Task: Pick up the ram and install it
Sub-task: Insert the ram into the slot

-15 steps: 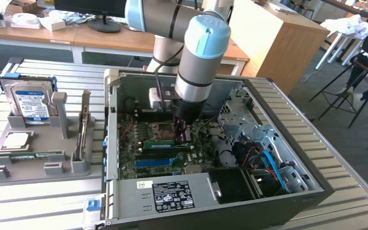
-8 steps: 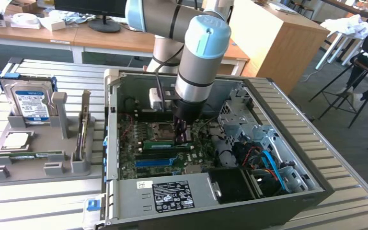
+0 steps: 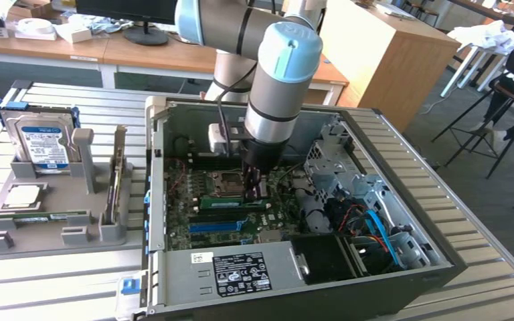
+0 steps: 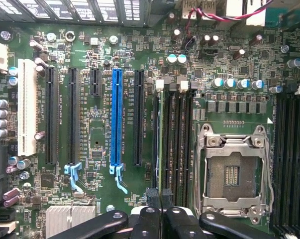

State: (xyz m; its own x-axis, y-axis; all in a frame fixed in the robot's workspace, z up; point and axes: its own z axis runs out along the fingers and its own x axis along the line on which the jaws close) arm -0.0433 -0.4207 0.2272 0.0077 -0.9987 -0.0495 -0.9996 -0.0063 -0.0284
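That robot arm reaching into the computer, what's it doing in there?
The robot arm's gripper is down inside the open computer case, right over the motherboard. Its fingers are shut on a ram stick standing on edge in a slot beside the empty processor socket. Another ram stick lies in the gray tray outside.

The robot arm (image 3: 270,87) reaches down into the open computer case (image 3: 400,261), its gripper (image 3: 255,182) low over the motherboard (image 3: 239,214) beside the empty processor socket (image 3: 222,180). A green ram (image 3: 225,200) stick lies seated in the board just beside the gripper. Outside the case, toward the exterior view's left, a grey holder tray (image 3: 51,231) carries a hard drive (image 3: 45,142), a silver processor chip (image 3: 22,196) and another ram stick (image 3: 43,217).
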